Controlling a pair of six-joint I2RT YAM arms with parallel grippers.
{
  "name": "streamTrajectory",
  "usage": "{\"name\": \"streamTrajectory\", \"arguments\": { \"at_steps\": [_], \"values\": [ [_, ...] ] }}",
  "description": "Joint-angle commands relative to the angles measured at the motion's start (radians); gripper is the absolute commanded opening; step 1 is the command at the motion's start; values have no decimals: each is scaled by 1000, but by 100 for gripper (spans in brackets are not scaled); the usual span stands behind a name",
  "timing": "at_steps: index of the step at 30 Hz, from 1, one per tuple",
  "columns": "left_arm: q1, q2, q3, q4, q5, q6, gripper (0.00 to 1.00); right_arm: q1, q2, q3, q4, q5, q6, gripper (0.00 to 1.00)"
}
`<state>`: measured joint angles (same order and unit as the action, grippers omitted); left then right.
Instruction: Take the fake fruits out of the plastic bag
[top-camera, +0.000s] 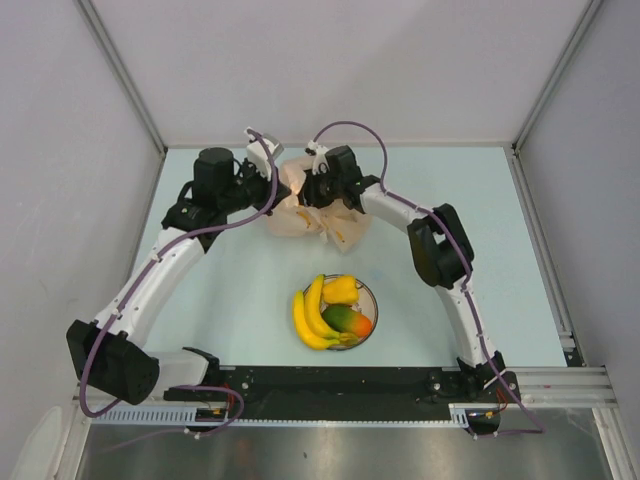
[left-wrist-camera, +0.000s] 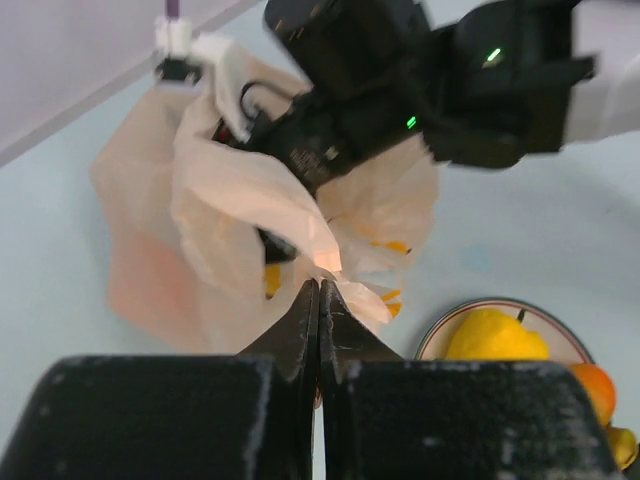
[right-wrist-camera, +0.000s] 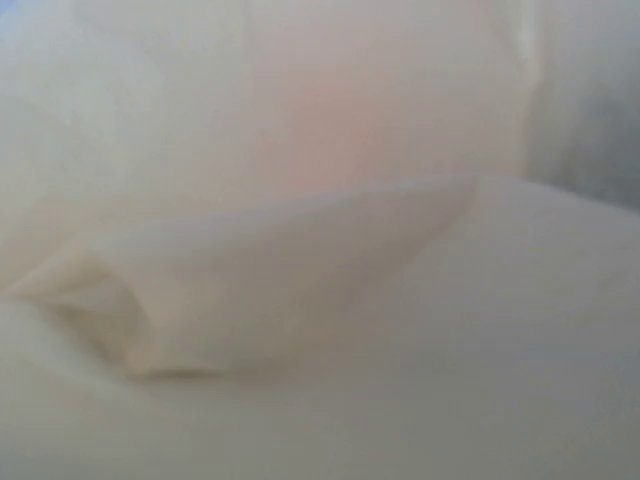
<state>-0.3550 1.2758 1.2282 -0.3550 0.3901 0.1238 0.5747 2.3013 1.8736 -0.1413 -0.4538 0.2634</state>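
The pale-orange plastic bag (top-camera: 312, 218) lies crumpled at the back middle of the table. My left gripper (top-camera: 283, 197) is shut on a fold of the bag's edge, seen in the left wrist view (left-wrist-camera: 320, 287), with the bag (left-wrist-camera: 225, 215) spread beyond it. My right gripper (top-camera: 314, 190) reaches into the bag's mouth; its fingers are hidden in the plastic, and its wrist view shows only blurred bag film (right-wrist-camera: 320, 250). A yellow banana bunch (top-camera: 311, 316), a yellow pepper-like piece (top-camera: 342, 290) and a green-red mango (top-camera: 341, 320) lie on the plate. The grape bunches are not visible.
The round white plate (top-camera: 374, 300) sits in front of the bag, near the table's middle; its rim (left-wrist-camera: 437, 332) also shows in the left wrist view. Grey walls close in the table at the back and sides. The arm bases stand on the black rail at the near edge.
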Motion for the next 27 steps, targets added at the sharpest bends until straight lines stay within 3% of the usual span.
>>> {"name": "streamTrajectory", "arguments": {
  "at_steps": [1, 8, 14, 22, 27],
  "values": [
    [1, 25, 45, 73, 107, -118, 0, 14, 84, 110, 104, -31, 127, 59],
    [-2, 50, 18, 135, 148, -179, 0, 20, 245, 304, 105, -80, 258, 85],
    [-16, 60, 10, 168, 191, -227, 0, 48, 345, 418, 60, -45, 243, 100],
    [-29, 68, 14, 180, 205, -254, 0, 76, 412, 447, 48, 35, 229, 98],
    [-30, 66, 4, 186, 205, -271, 0, 73, 435, 472, 83, 104, 201, 83]
  ]
}}
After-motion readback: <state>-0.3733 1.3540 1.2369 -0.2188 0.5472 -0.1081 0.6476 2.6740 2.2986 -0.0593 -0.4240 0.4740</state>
